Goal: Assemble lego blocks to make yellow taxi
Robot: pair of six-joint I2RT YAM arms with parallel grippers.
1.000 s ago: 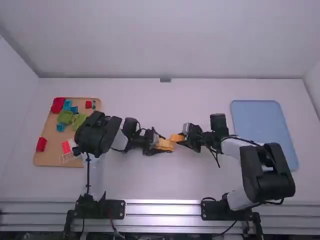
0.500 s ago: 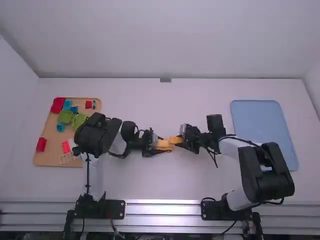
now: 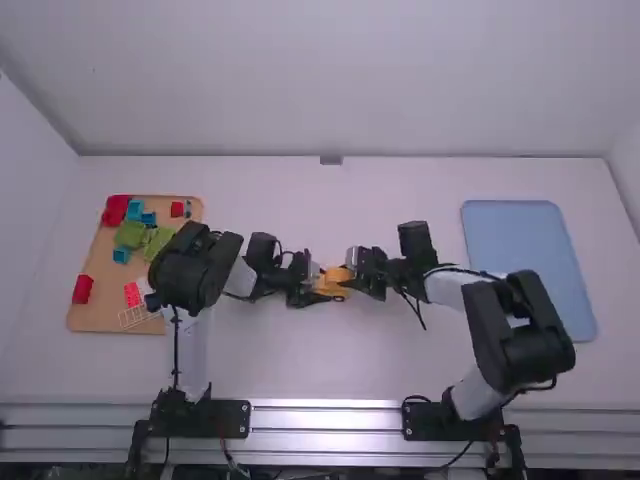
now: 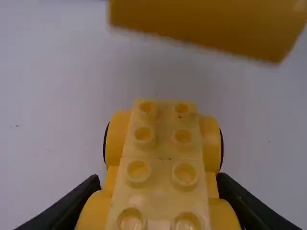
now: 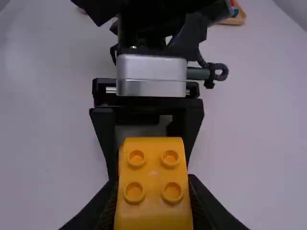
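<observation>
Since the earlier frame, your right gripper (image 3: 356,274) moves left, bringing the studded yellow block (image 5: 153,203) close to your left gripper (image 3: 318,286). Your right fingers part just the block's width, gripping it; your left ones clasp the wheeled yellow base (image 4: 161,148), midway between the bench's (image 3: 380,365) left and right edges.

12 = away from the arm bases. Right pincer (image 3: 349,272) has the yellow four-stud block (image 5: 153,175), over white surface (image 5: 259,143). Left pincer (image 3: 320,286) at block's 9 o'clock. Tan tray (image 5: 237,19) corner well beyond, 10 o'clock.
</observation>
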